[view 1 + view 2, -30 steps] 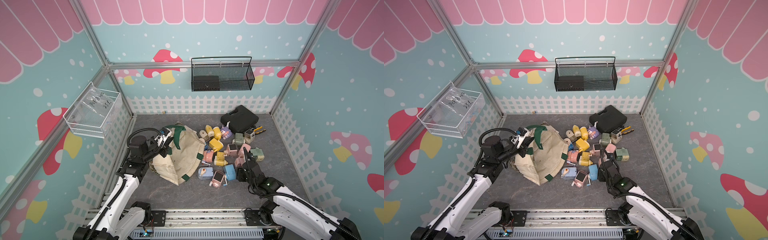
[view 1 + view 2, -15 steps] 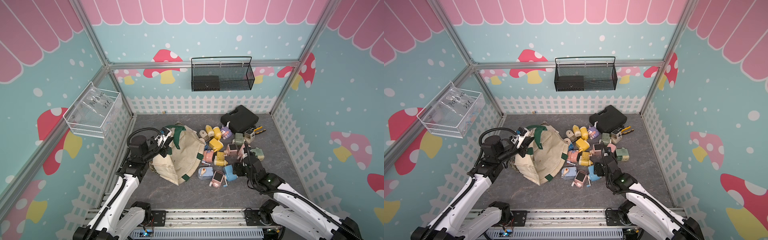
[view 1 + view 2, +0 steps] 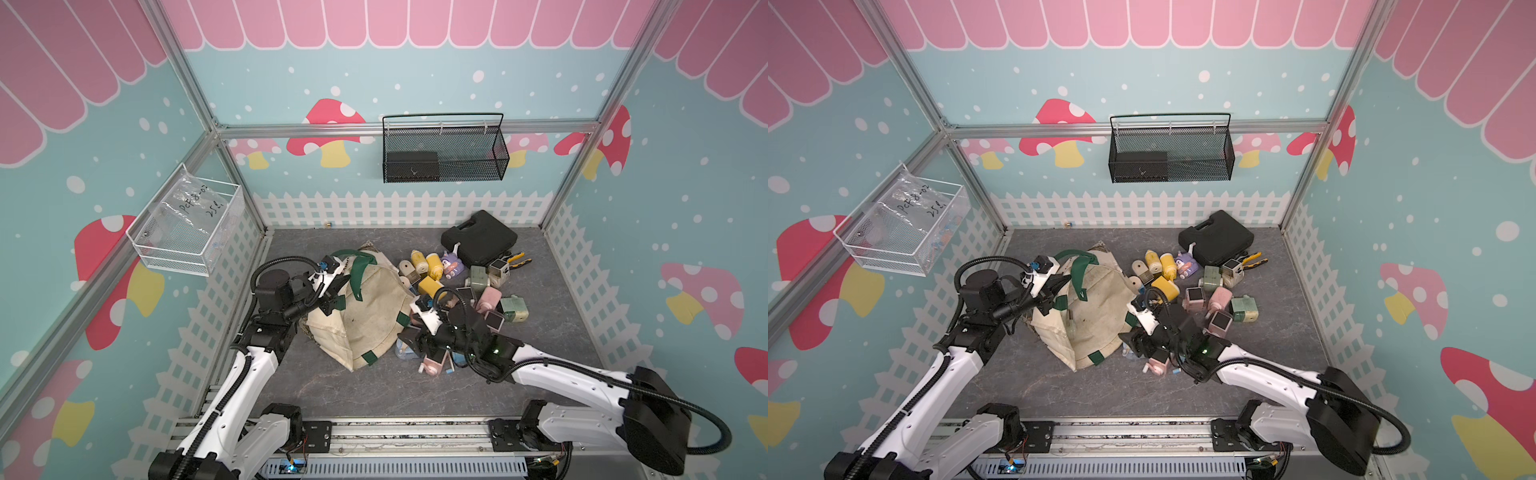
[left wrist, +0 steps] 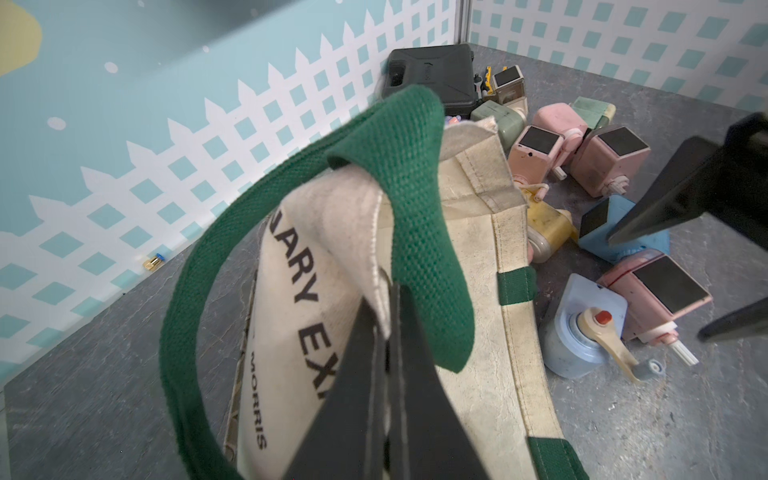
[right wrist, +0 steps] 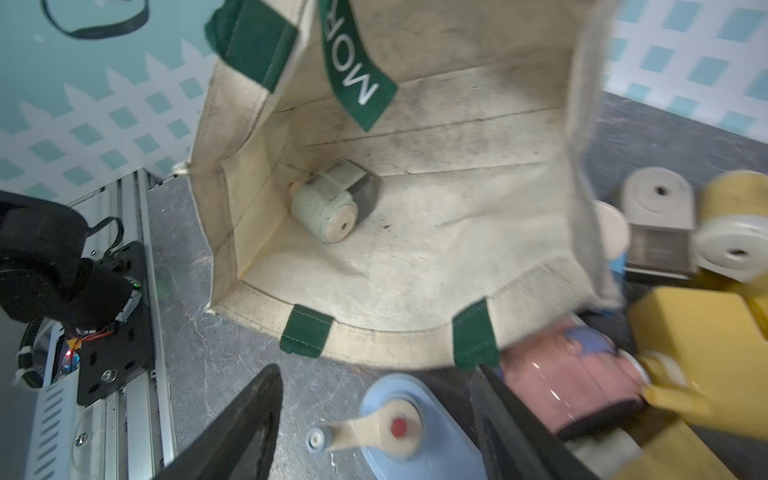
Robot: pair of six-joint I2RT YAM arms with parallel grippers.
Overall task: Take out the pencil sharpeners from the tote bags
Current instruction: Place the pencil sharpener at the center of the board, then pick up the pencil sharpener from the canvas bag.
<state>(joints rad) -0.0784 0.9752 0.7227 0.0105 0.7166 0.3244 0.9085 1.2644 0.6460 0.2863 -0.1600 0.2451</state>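
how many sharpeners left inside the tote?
1: a sage green sharpener lying on its side deep in the tote bag, near an inner corner, seen from the right wrist. Folded canvas may hide others.

- The cream tote bag (image 4: 282, 291) carries large dark capitals, cut off by folds, reading "ARY EX", and beside them, in smaller letters, "MORRIS".
- A green strap (image 5: 353, 79) hanging inside the bag shows white letters "MOR".
- The clear plastic bag (image 3: 185, 210) in the white wire basket (image 3: 174, 257) bears handwriting, roughly "PCT8-02" and "25"; the last mark is unclear.
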